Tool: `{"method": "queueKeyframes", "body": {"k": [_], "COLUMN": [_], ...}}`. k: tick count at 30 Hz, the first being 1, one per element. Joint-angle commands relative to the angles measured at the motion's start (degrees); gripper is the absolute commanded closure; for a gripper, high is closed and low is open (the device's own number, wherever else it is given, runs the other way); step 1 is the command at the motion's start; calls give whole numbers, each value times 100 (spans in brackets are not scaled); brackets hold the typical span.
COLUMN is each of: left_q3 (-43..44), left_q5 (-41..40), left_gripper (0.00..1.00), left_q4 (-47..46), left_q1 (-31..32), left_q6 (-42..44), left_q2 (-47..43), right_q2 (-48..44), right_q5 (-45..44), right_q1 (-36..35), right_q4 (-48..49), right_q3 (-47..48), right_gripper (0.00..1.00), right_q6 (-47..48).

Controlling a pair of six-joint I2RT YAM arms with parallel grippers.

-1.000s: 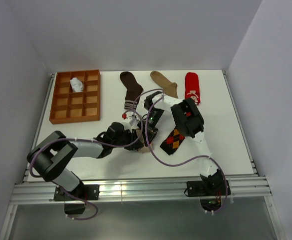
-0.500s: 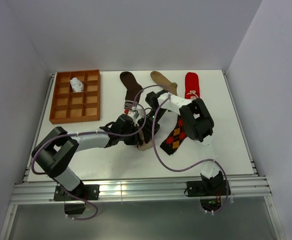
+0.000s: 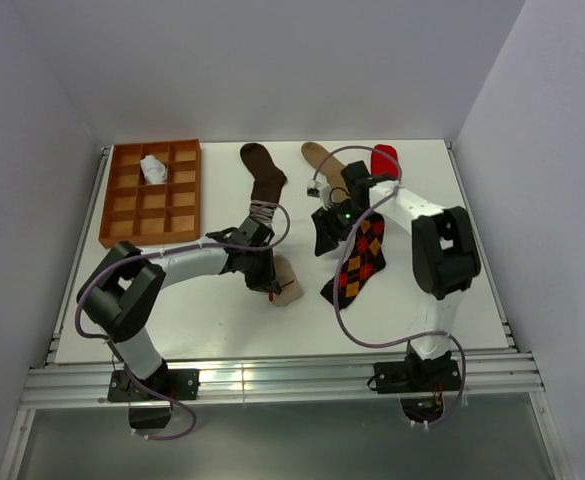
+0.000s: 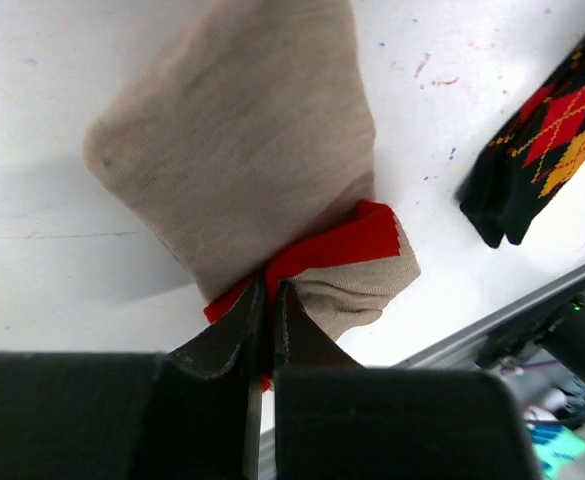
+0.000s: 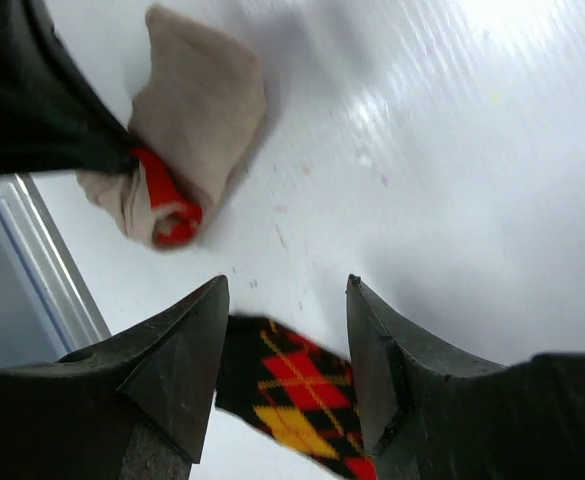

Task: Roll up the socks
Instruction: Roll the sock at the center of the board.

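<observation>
The beige red-toed sock (image 4: 242, 150) lies folded into a bundle mid-table (image 3: 287, 291). My left gripper (image 4: 269, 290) is shut on its red toe fold, seen from above (image 3: 271, 282). My right gripper (image 5: 287, 282) is open and holds nothing. It hovers over bare table left of the black-orange argyle sock (image 5: 292, 385), which lies flat (image 3: 363, 260) just right of the bundle. From above, the right gripper (image 3: 322, 240) is apart from the beige sock (image 5: 197, 110). At the back lie the dark brown sock (image 3: 263, 175), tan sock (image 3: 320, 157) and red sock (image 3: 384, 160).
The orange-brown gridded tray (image 3: 122, 225) stands at the back left, with a rolled white sock (image 3: 153, 168) in one far compartment. The metal rail of the table's near edge (image 3: 272, 380) runs in front of the left gripper. The right arm's cable (image 3: 347, 330) loops over the table.
My right gripper has opened, let go of the beige sock and pulled away toward the back right. My left gripper has closed on the sock's red fold.
</observation>
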State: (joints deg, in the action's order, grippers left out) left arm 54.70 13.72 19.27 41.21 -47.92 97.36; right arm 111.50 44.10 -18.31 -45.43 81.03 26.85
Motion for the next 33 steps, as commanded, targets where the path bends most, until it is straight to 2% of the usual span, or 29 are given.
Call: {"method": "queueKeyframes", "body": {"k": [1, 5, 9, 12, 19, 29, 33], "left_q3": [269, 348, 427, 515, 577, 603, 647], "left_q5": [350, 685, 913, 1028, 1388, 1432, 1458], "left_gripper": [100, 100, 100, 99, 98, 97, 96], "left_q4": [841, 921, 1017, 1061, 939, 947, 983], "left_q1": [-157, -394, -517, -553, -579, -614, -623], "left_q6": [107, 204, 406, 582, 758, 811, 846], "left_q2": [300, 503, 845, 1065, 1408, 1514, 1505], "right_q2": [-1109, -2104, -3403, -3880, -3926, -3469, -3153], "right_q5": [-207, -787, -1525, -1834, -2888, -3557, -3663], "right_q1": [38, -173, -1014, -1525, -3062, -3891, -4014], "right_q4": [892, 1685, 2739, 3390, 4690, 5501, 5650], "right_q3": [-771, -1870, -3309, -3891, -4640, -5001, -4975], "right_gripper": [42, 42, 39, 35, 32, 31, 35], "right_q6": [390, 1022, 1672, 1779, 2227, 2597, 2632]}}
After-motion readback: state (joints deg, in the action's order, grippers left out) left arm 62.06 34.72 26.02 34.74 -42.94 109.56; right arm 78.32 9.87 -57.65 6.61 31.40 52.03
